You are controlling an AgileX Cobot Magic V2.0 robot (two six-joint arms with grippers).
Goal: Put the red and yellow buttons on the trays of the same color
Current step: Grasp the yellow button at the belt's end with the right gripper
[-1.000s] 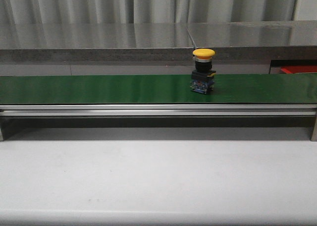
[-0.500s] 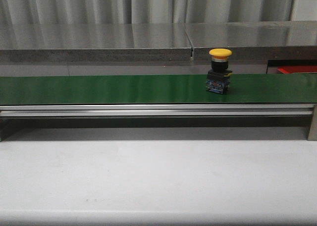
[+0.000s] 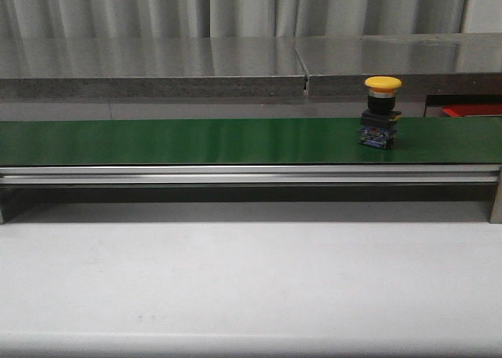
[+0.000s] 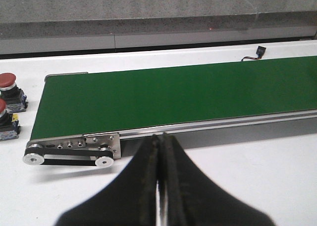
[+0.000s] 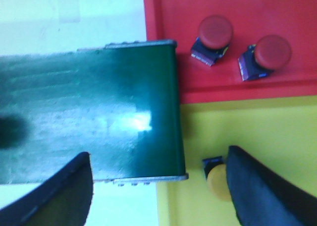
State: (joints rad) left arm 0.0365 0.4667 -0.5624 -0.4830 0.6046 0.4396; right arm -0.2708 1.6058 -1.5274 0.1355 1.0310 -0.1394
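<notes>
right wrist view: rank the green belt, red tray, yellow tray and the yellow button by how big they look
1. green belt, largest.
2. and 3. red tray and yellow tray: look alike, and both are cut off by the frame, so no ranking.
4. yellow button, smallest, partly hidden behind the right gripper's finger.

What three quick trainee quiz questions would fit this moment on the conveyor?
1. True or false: the yellow button stands upright on the green belt.
2. How many red buttons lie on the red tray?
A one B two C four
3. Fill in: the left claw is ___, the right claw is ___.

Key: 1 true; 2 B; 3 shut, open.
</notes>
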